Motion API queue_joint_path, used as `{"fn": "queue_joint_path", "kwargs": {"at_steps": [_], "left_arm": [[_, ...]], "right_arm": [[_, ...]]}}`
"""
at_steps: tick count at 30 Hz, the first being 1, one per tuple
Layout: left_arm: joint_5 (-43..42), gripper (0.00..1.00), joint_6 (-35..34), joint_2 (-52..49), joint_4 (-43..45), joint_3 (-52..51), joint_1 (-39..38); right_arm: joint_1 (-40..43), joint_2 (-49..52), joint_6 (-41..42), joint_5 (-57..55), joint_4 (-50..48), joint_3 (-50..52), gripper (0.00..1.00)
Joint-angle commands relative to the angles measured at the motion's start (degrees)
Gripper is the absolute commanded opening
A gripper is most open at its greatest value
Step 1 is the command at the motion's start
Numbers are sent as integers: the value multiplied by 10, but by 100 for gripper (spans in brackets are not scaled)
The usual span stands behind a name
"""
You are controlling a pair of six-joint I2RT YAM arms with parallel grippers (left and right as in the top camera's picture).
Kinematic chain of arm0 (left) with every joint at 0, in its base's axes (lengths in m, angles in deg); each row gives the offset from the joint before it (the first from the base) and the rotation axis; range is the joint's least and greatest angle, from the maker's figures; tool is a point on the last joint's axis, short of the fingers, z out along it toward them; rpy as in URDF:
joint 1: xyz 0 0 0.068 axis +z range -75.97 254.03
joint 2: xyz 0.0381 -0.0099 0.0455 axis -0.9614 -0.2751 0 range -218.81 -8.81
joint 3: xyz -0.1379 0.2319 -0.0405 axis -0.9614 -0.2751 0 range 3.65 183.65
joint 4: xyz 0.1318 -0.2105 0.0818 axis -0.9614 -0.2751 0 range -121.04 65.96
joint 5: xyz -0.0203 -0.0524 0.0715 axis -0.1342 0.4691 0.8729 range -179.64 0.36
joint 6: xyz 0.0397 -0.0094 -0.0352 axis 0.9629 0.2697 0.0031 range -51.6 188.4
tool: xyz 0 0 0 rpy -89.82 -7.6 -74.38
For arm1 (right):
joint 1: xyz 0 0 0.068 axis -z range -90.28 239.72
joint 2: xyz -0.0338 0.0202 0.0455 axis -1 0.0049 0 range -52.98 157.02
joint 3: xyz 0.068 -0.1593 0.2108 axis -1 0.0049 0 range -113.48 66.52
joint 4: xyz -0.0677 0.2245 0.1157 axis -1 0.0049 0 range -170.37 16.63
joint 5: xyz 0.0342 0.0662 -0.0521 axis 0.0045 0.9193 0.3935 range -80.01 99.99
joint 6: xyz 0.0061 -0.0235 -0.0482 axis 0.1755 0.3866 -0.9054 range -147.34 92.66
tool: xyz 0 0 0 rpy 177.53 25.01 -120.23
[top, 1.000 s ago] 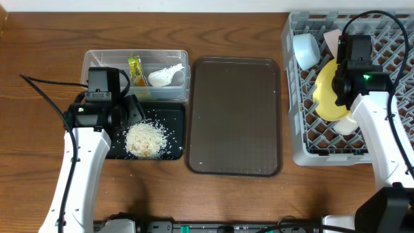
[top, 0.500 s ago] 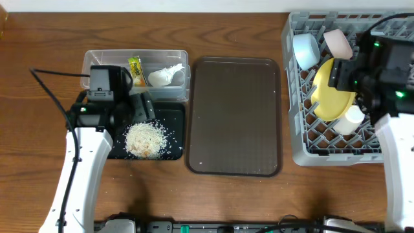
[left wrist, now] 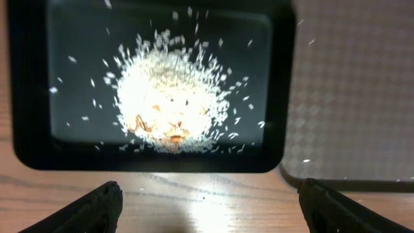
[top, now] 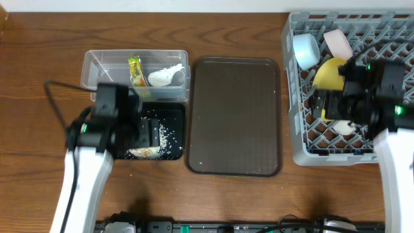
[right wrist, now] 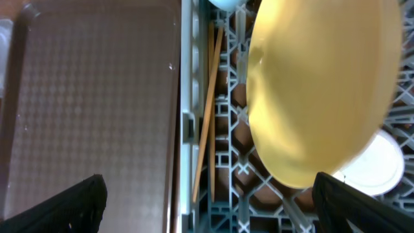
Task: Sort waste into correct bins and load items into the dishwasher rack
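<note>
Left gripper: fingers wide apart, empty. The rice pile lies in the black tray just ahead of them.

Right gripper: fingers wide apart, apparently empty. Ahead, the yellow plate and chopsticks sit in the dishwasher rack.

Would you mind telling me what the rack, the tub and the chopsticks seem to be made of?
Rack: grey moulded plastic, matte lattice.
Tub: clear plastic, see-through walls.
Chopsticks: probably wood; thin, tan and dull.
</note>
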Motion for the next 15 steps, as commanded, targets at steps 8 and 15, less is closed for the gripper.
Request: {"fn": "queue_joint_path", "kwargs": {"at_steps": [8, 15], "left_arm": [[-1, 95, -23, 289, 60, -88, 0], [-1, 96, -23, 345, 56, -88, 0]], "right_arm": [[3, -344, 9, -9, -77, 226, 99], [3, -440, 9, -9, 48, 245, 99]]}}
